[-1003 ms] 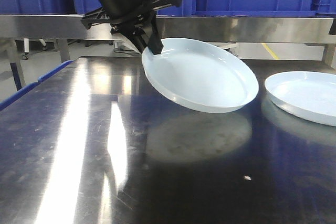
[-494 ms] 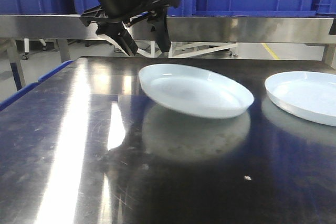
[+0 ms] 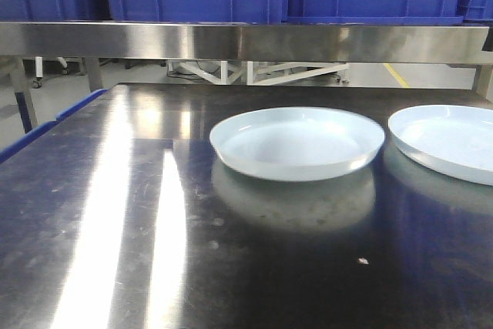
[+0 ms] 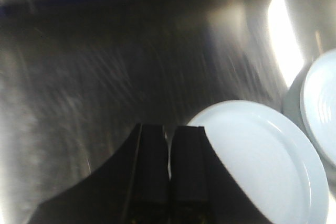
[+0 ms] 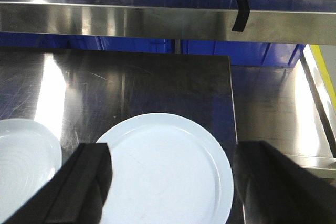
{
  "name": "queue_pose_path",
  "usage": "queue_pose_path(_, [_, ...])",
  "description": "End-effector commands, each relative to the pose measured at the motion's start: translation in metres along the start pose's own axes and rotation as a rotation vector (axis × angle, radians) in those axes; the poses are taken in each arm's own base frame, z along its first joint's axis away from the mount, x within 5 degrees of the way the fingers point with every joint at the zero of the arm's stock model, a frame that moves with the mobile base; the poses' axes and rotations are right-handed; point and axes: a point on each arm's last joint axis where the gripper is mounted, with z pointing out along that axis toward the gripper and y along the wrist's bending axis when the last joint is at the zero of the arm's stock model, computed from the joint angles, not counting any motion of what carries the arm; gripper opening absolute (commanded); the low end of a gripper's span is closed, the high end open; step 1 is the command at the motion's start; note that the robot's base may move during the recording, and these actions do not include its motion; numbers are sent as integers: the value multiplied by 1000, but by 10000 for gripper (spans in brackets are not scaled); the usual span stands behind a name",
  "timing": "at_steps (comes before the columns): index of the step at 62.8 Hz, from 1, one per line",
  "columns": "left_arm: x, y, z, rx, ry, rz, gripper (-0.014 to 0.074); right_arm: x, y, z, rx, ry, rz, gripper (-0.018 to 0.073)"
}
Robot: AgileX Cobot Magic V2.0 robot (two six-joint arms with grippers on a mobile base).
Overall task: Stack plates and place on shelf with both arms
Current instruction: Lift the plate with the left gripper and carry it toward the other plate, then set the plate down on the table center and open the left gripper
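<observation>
Below my left fingers (image 4: 152,171), now together and lifted away, the released plate (image 3: 296,144) is still tilted on the table (image 3: 115,213); my right fingers (image 5: 89,177), spread apart, hang over the second plate (image 5: 163,166). Stacking is not yet done.

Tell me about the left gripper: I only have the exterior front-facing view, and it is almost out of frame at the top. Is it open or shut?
Observer: Shut and holding nothing. In its wrist view the left gripper has its fingers together, with the centre plate lying beside them.
Operator: And the right gripper? I can't see it.
Observer: The right gripper is open, its fingers spread wide over the right plate.
Operator: That plate is cut off for me. Is it fully on the table?
Observer: Yes, it is whole and lies close to the edge of the table.
</observation>
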Motion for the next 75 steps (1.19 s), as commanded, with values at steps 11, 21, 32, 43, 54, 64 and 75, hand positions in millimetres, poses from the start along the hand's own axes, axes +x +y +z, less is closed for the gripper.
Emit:
queue_pose_path(11, [-23,34,-121,-135,-369,-52,92,-17,1,-6,-5,-118,-15,592])
queue_pose_path(21, [2,59,-154,-213,-451,-108,92,-17,1,-6,-5,-118,-15,592])
queue_pose_path(32, [54,73,-169,-274,-513,-145,92,-18,1,-6,-5,-119,-15,592])
queue_pose_path(43, [124,72,-169,-299,-539,-141,92,-18,1,-5,-6,-121,-15,592])
queue_pose_path(54, [191,71,-161,-309,-521,-147,92,-15,1,4,-4,-93,-15,592])
queue_pose_path(64, [230,68,-163,-310,-575,-139,92,-13,0,10,-2,-72,-15,592])
queue_pose_path(75, [244,65,-169,-312,-609,-125,92,-12,0,11,-2,-69,-15,592])
